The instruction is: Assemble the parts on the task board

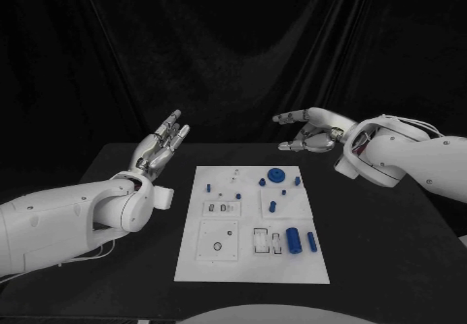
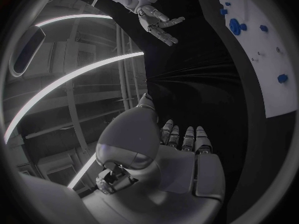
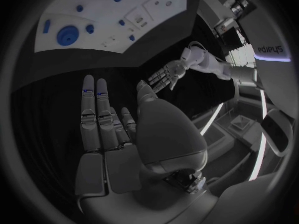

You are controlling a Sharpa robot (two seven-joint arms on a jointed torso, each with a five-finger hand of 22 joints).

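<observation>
Black table (image 1: 389, 229) bears 1 task board (image 1: 248, 270); left hand spread, right hand partly closed, both empty.

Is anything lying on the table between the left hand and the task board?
No. In the head view, the black table is bare between the raised, empty left hand and the task board.

Left hand (image 2: 168, 154) extends from the wrist with fingers (image 2: 186, 137) straight, side by side, holding nothing. Right hand (image 2: 159, 22) hangs opposite, fingers partly closed, empty. The task board (image 2: 271, 84) carries several blue parts (image 2: 235, 26), including one round piece.
</observation>
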